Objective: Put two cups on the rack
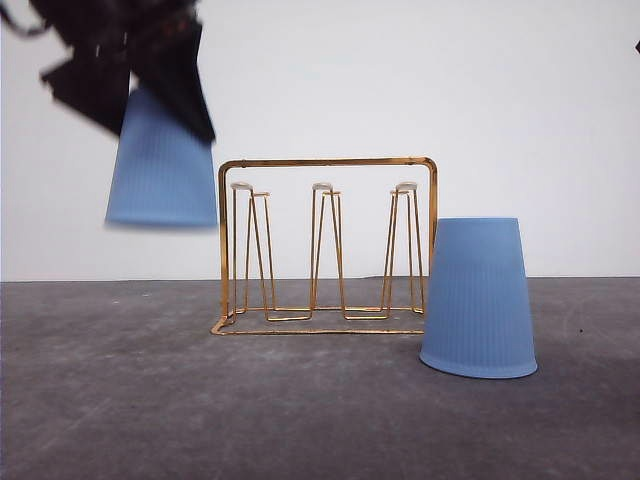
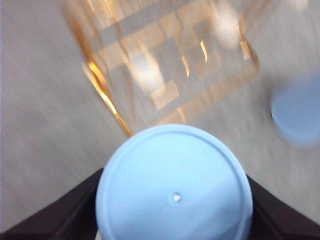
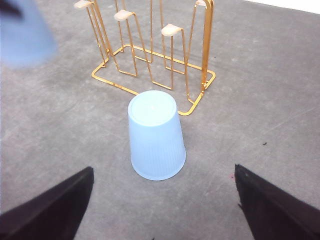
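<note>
Nothing racked: left gripper held one ribbed light-blue plastic cup aloft beside the gold wire rack; second cup sat inverted on the surface, right gripper spread wide.

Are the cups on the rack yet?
Not yet. The rack has no cup on its prongs. The left gripper holds one cup upside down in the air beside it. The other cup sits upside down on the table, with the right gripper open before it.

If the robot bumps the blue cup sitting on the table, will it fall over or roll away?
Probably not easily. The cup on the table stands upside down on its wide rim, so it likely slides before tipping. It looks like thin ribbed plastic, so it is probably light and scoots with a small push. If tipped, its tapered shape would likely roll in a curve, maybe toward the rack.
</note>
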You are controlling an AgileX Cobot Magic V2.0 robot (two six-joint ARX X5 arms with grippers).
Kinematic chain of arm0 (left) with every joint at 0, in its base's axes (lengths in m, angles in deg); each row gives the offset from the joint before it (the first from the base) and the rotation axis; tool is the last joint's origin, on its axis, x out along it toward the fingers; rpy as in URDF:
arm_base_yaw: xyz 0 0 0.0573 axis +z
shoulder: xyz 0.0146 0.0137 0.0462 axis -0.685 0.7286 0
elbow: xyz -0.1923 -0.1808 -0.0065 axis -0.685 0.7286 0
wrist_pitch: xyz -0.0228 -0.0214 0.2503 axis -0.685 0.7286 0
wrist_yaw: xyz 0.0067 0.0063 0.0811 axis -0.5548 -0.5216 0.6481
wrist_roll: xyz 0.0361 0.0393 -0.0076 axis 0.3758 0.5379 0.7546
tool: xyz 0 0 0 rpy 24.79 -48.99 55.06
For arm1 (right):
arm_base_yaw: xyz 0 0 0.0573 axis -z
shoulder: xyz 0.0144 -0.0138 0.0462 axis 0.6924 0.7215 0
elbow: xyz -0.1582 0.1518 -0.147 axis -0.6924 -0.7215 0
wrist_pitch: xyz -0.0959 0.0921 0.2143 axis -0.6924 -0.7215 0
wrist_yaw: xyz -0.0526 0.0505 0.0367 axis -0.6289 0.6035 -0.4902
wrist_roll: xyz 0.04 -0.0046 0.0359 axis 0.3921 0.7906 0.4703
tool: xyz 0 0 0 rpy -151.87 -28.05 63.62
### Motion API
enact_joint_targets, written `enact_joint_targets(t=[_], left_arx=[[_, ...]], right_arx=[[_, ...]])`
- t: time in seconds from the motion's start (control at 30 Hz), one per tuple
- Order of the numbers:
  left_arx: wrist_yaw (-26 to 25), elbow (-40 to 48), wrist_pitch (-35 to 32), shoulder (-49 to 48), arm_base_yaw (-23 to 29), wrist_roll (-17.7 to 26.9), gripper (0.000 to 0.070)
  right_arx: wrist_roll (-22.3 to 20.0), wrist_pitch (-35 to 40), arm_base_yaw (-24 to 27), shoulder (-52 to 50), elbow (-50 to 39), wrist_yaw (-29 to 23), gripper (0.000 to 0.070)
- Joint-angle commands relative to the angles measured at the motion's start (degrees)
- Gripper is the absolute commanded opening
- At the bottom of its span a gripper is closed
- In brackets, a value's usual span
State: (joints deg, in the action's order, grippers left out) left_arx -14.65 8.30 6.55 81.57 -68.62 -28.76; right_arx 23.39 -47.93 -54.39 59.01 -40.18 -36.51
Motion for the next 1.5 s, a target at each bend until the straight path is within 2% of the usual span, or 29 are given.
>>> enact_joint_targets(t=[0.0, 0.23, 0.83, 0.9, 1.03, 1.1, 1.2, 1.27, 1.47], left_arx=[[1.19, -3.81, -0.78, 0.04, -0.46, -0.28, 0.0270], [2.05, -6.44, -10.18, 0.84, -0.52, -5.22, 0.0270], [1.97, -6.44, -15.63, 16.66, -0.98, -7.63, 0.0281], [1.97, -6.44, -15.58, 17.89, -1.22, -7.67, 0.0308], [1.94, -6.44, -15.08, 19.22, -1.68, -7.65, 0.0453], [1.94, -6.46, -14.90, 19.13, -2.02, -7.65, 0.0493], [1.19, -7.55, -11.33, 17.79, -2.05, -7.65, 0.0489], [1.09, -9.57, -6.27, 16.82, -1.96, -7.65, 0.0469], [0.47, -15.76, 9.95, 13.27, -1.31, -7.67, 0.0467]], right_arx=[[-0.24, 0.63, -0.24, 0.17, 0.52, -0.11, 0.0572], [-0.24, 1.03, -0.24, 0.17, 0.52, -0.11, 0.0572], [-0.26, 1.03, -0.24, 0.17, 0.52, -0.11, 0.0572], [-0.26, 1.03, -0.24, 0.17, 0.52, -0.11, 0.0572], [-0.26, 1.03, -0.24, 0.17, 0.52, -0.11, 0.0572], [-0.26, 1.03, -0.24, 0.17, 0.52, -0.11, 0.0572], [-0.26, 1.03, -0.24, 0.17, 0.52, -0.11, 0.0573], [-0.24, 1.02, -0.24, 0.17, 0.52, -0.11, 0.0572], [-0.22, 0.98, -0.24, 0.17, 0.52, -0.02, 0.0573]])
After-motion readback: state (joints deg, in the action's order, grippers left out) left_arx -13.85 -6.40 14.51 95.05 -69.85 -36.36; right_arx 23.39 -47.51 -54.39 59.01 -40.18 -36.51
